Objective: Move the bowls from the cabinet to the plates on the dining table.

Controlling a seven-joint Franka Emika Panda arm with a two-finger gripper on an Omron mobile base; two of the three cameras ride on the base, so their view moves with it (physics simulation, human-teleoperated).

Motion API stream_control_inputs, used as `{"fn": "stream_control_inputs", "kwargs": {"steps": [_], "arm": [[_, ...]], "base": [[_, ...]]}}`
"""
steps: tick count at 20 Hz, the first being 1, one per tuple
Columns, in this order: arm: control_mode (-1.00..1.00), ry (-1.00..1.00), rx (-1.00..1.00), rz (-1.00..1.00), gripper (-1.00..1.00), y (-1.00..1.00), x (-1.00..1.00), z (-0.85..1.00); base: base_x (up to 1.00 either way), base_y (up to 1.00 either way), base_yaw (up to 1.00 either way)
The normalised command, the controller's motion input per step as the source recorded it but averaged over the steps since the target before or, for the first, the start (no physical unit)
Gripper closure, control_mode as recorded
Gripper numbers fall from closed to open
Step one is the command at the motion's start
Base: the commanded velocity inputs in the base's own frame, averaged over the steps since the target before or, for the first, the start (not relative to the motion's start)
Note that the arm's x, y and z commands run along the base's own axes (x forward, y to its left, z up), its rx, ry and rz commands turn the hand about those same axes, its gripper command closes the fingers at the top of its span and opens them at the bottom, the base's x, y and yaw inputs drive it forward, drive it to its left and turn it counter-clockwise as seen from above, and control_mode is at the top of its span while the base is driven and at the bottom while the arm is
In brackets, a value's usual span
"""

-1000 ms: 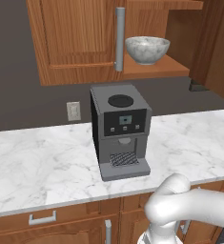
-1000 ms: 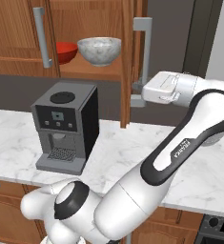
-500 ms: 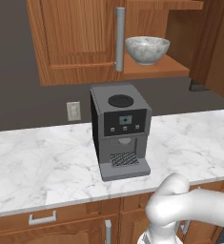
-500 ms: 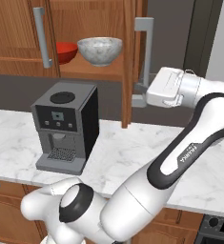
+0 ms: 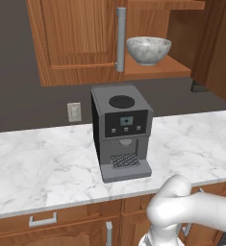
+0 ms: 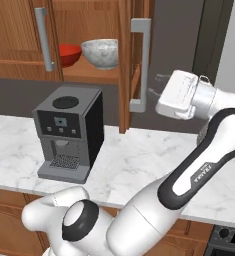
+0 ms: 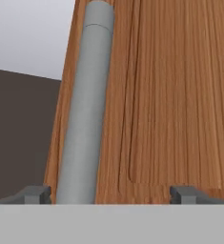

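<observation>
Since the frame 1 second back, the gripper has stayed at the grey bar handle of the open right-hand door and has the bar between its open jaws. The base views have not shifted, and the bowls sit where they sat.

In the hand view the 2 dark fingertips stand wide apart at the bottom edge, with the handle rising just beside the left-hand tip and bare door panel between them. The jaws are apart and clamp nothing.

Count: 2 bowls, both on the wooden shelf of the cabinet. The marbled grey-white bowl stands toward the front of the shelf; the red bowl is just behind and to its left, partly hidden by the closed left door. From the left base view the marbled bowl shows, standing near the shelf's edge. 2 bar handles: 1 on the closed left door, 1 on the swung-out door.

Around them: 1 grey coffee machine stands on the marble counter directly below the shelf, so it lies under any path down from the bowls. 1 wall socket is on the dark wall left of the machine. The open door stands edge-on between the gripper and the bowls. Wooden drawers with small handles run under the counter.
</observation>
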Motion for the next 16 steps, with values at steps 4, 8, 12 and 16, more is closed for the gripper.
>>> {"fn": "stream_control_inputs", "kwargs": {"steps": [4,8,12,16], "arm": [[-1.00,-0.03,0.05,-0.04,-1.00,-0.51,0.13,-0.28],[-1.00,-0.05,0.07,-0.02,-1.00,-0.50,-0.08,-0.04],[-1.00,-0.09,0.07,-0.01,-1.00,-0.27,-0.37,0.21],[-1.00,-0.06,0.05,-0.09,-1.00,-0.02,-0.35,0.40]], "base": [[0.00,0.00,0.00],[0.00,0.00,0.00],[0.00,0.00,0.00],[0.00,0.00,0.00]]}}
